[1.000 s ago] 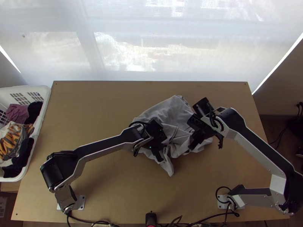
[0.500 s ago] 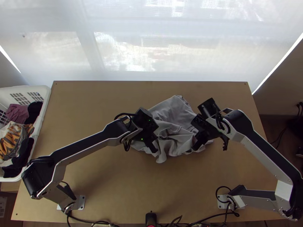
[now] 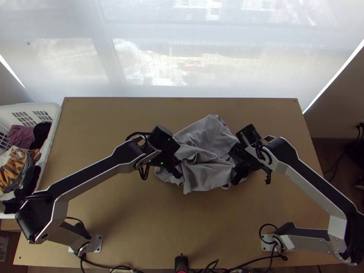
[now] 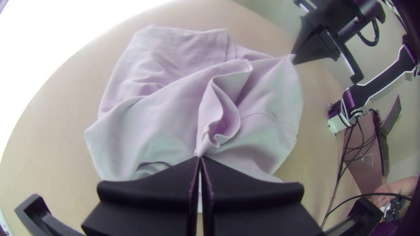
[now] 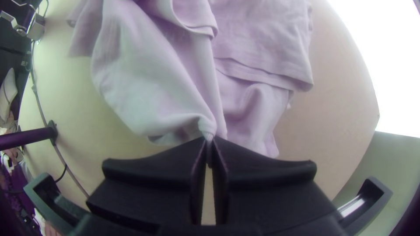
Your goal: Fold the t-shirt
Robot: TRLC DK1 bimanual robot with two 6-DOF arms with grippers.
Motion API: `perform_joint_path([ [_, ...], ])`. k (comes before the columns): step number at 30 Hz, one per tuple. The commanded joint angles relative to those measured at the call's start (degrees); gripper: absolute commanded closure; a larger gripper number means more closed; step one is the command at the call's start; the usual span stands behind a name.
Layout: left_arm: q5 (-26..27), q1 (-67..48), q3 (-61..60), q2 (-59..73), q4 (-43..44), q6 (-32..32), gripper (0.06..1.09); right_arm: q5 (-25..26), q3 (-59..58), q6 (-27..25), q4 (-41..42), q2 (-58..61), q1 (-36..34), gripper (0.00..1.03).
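Left wrist view: that arm's own gripper [image 4: 201,158] is clamped on a gathered pinch of cloth, the two black tips pressed together and a soft ruffle standing up just ahead of them. Whether that's hem or sleeve, I couldn't say from here. What it has hold of is the grey t-shirt [image 3: 207,132], lying crumpled and partly folded over itself between the two arms, on the middle of the wooden table [image 3: 159,236].

Across the shirt, the right gripper [image 5: 209,140] has a small knot of fabric nipped at its very tips. One hold sits toward each side of the shirt, near the edge closer to the arms' bases, and the cloth between them hangs in loose folds. I'd guess that's the point of the pairing: with a grip at either side, the layer can be drawn straight or carried over without twisting. The far part rests flatter on the wood, and its weight probably helps anchor the rest.

To my eye it's early, more straightening than proper folding. The ruffle by the left pinch could get trapped as a crease if it isn't pulled out first. Farther off, beside the table, stands a white laundry basket [image 3: 55,123] with other clothes [image 3: 20,135] inside.
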Motion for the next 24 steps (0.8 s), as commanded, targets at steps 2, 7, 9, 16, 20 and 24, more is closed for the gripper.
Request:
perform_joint_path([
  [2, 0.7, 4.1, -0.5, -3.5, -3.4, -0.4, 1.05, 0.1, -3.3, -0.1, 2.5, -1.3, -0.9, 1.0],
  [7, 1.0, 4.4, -0.5, -3.7, -4.5, -0.7, 1.05, 0.0, -3.0, 0.3, 3.0, -1.6, -0.4, 1.0],
  [9, 1.1, 4.4, -0.4, -3.6, -4.5, -1.0, 1.05, 0.1, -3.0, 0.3, 3.1, -1.7, -0.4, 1.0],
  [16, 2.8, 2.6, -0.1, 0.3, -4.5, -1.5, 0.74, 0.0, -2.6, 0.8, 4.3, -1.8, -0.3, 1.0],
  [20, 3.9, 0.5, 1.8, 4.2, -4.4, -1.8, 0.71, 0.0, -2.0, 1.6, 4.6, -1.4, 0.7, 1.0],
  [24, 5.3, -2.2, 4.7, 7.5, -4.4, -2.9, 0.64, 0.0, -1.4, 2.3, 4.5, -1.3, 1.6, 1.0],
])
